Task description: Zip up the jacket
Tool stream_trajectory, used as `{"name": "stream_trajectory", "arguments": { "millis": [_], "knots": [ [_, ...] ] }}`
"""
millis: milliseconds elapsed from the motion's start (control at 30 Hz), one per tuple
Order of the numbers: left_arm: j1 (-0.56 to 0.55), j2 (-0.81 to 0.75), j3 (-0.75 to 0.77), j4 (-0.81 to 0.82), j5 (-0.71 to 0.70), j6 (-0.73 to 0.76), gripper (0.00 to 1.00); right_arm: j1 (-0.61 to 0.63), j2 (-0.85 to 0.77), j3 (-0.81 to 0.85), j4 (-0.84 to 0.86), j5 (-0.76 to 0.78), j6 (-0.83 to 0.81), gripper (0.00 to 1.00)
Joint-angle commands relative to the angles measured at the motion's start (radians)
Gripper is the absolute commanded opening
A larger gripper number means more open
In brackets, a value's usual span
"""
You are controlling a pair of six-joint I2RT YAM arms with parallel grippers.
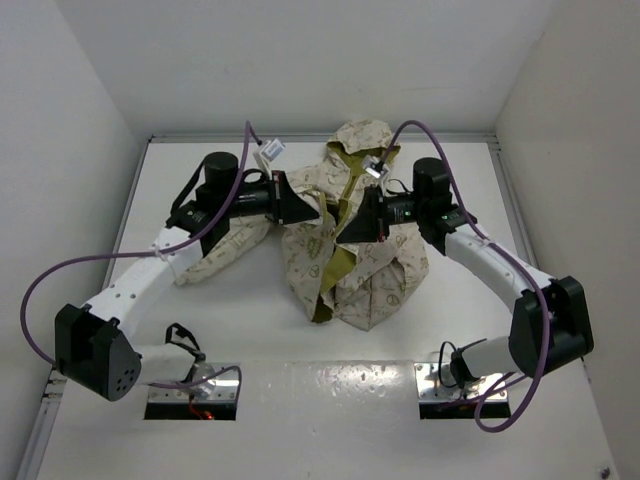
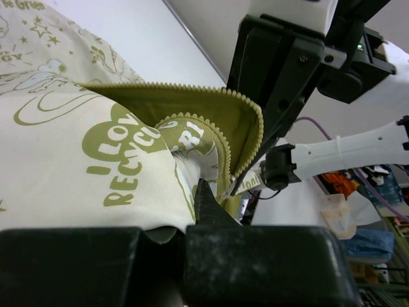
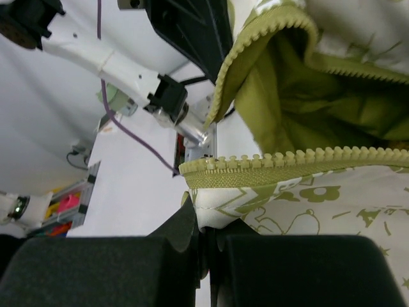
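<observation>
The cream jacket point(image 1: 365, 270) with olive print lies bunched in the middle of the table, its front open and the olive lining showing. My left gripper point(image 1: 325, 212) is shut on the cream fabric point(image 2: 77, 160) of one front edge, just below the olive zipper teeth point(image 2: 192, 96). My right gripper point(image 1: 345, 232) is shut on the other front edge point(image 3: 332, 198), pinching the fabric corner right under the end of its zipper teeth point(image 3: 287, 160). The two grippers are close together, facing each other over the open front. I cannot see a zipper slider.
The jacket's sleeve point(image 1: 215, 255) trails left under my left arm and the hood point(image 1: 360, 140) lies toward the back wall. White walls close in the table on the left, back and right. Purple cables point(image 1: 60, 275) loop off both arms.
</observation>
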Motion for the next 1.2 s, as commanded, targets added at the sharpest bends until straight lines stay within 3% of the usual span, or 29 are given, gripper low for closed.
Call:
{"name": "stream_trajectory", "arguments": {
  "millis": [0, 267, 700, 1167],
  "knots": [
    [-0.041, -0.036, 0.013, 0.052, -0.1, 0.023, 0.0, 0.016, -0.012, 0.079, -0.138, -0.062, -0.182, 0.0],
    [-0.1, -0.055, 0.022, 0.041, -0.182, 0.086, 0.0, 0.016, -0.012, 0.06, -0.125, -0.079, -0.144, 0.0],
    [-0.11, -0.075, 0.04, -0.06, -0.182, 0.218, 0.0, 0.005, -0.014, 0.037, -0.094, -0.066, -0.104, 0.0],
    [-0.119, -0.073, 0.059, -0.082, -0.182, 0.195, 0.0, 0.001, -0.008, 0.033, -0.079, -0.054, -0.095, 0.0]
  ]
}}
